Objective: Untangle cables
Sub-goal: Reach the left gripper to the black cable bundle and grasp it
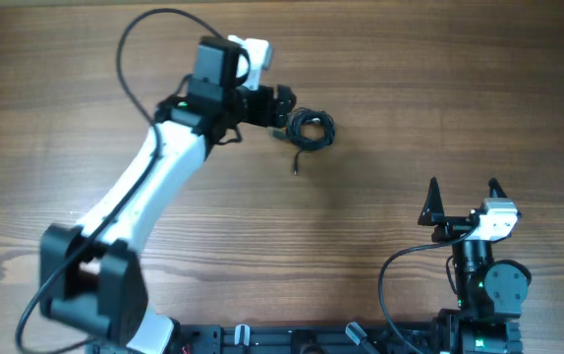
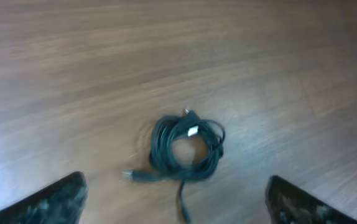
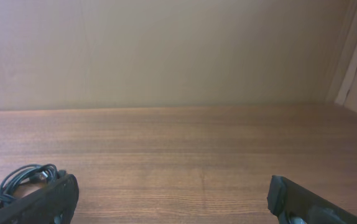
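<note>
The cables (image 1: 311, 130) lie bunched in a small dark coil on the wooden table, with one loose tail (image 1: 295, 162) trailing toward the front. My left gripper (image 1: 280, 103) hovers just left of the coil. In the left wrist view the cables (image 2: 185, 149) lie ahead of my left gripper (image 2: 175, 196), whose fingers (image 2: 60, 202) stand wide apart with only the tail end low between them; it is open. My right gripper (image 1: 464, 197) rests open at the front right, far from the coil. The cables (image 3: 23, 177) show at the left edge of its view, beside my right gripper (image 3: 172, 193).
The left arm (image 1: 154, 187) stretches diagonally from the front left across the table (image 1: 410, 88). Its thick black cable (image 1: 135, 49) loops above it. A pale wall (image 3: 178, 50) rises behind the table's far edge.
</note>
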Robot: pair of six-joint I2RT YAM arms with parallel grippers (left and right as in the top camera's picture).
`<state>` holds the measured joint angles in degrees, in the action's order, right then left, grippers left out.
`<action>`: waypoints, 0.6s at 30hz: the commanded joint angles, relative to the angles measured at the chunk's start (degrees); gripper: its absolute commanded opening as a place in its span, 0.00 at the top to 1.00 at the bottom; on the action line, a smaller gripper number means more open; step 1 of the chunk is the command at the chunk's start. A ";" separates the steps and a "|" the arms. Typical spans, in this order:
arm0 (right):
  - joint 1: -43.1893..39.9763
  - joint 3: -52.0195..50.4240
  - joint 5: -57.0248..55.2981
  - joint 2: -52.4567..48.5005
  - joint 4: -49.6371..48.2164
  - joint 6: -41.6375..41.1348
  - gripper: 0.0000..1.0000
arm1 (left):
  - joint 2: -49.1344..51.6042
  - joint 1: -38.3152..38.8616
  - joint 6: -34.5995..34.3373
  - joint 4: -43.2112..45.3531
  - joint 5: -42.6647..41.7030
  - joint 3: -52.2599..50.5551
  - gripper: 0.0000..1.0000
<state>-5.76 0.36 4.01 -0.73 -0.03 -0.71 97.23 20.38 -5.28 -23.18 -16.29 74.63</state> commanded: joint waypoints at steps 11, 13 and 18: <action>0.24 -0.07 -0.57 0.46 -0.09 0.68 0.00 | 23.96 5.42 5.33 14.43 2.36 0.74 0.49; 0.24 -0.07 -0.55 0.46 -0.09 0.70 0.00 | 25.35 5.92 9.57 14.45 2.40 0.74 0.54; 0.24 -0.07 -0.55 0.46 -0.09 0.70 0.00 | 26.34 6.36 12.13 12.26 14.91 0.70 0.96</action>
<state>-5.76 0.36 4.01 -0.73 -0.01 -0.71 121.58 26.37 4.69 -8.67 -12.10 75.20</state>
